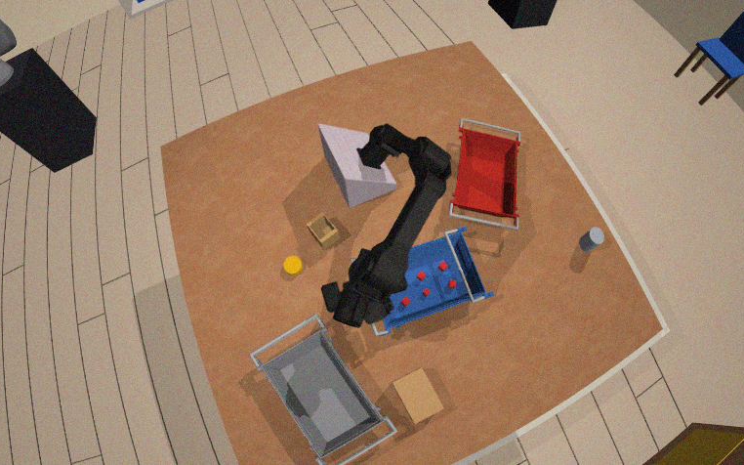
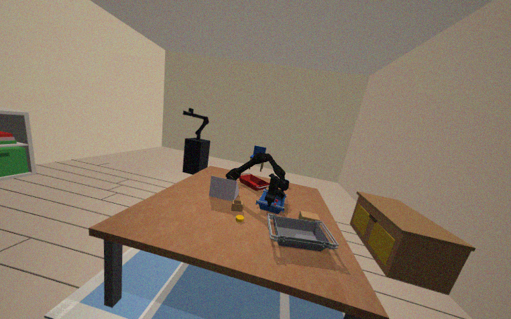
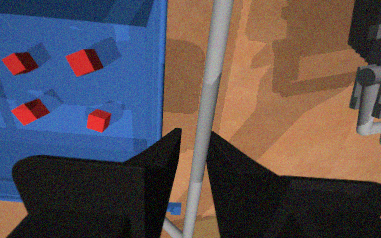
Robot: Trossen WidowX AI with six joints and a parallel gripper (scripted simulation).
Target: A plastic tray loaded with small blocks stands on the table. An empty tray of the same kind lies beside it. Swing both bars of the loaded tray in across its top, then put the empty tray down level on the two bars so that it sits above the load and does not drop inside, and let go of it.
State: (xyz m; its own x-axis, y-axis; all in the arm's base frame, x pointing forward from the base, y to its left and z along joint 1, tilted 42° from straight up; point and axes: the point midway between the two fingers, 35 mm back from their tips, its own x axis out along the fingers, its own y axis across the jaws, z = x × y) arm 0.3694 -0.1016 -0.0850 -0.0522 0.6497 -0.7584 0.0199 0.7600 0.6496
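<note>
The loaded blue tray (image 1: 433, 314) (image 3: 79, 150) holds several red blocks (image 1: 442, 266) (image 3: 84, 62). One wire bar (image 1: 461, 267) lies across its top near the right end in the top view. The other bar (image 3: 212, 80) stands out past the opposite end, beside the tray wall in the wrist view. My gripper (image 3: 193, 135) is partly open at that bar, which shows between the fingertips with gaps and is not clamped. The arm hides most of that end in the top view. An empty grey tray (image 1: 334, 404) (image 2: 301, 229) and an empty red tray (image 1: 481, 173) (image 2: 254, 182) have their bars out.
A pale wedge (image 1: 343, 155) (image 2: 223, 188) stands behind the gripper. A small open box (image 1: 322, 230) and a yellow disc (image 1: 292, 265) (image 2: 239, 218) lie left of the blue tray. A tan block (image 1: 418, 394) lies beside the grey tray. A grey cylinder (image 1: 593, 237) stands at the right.
</note>
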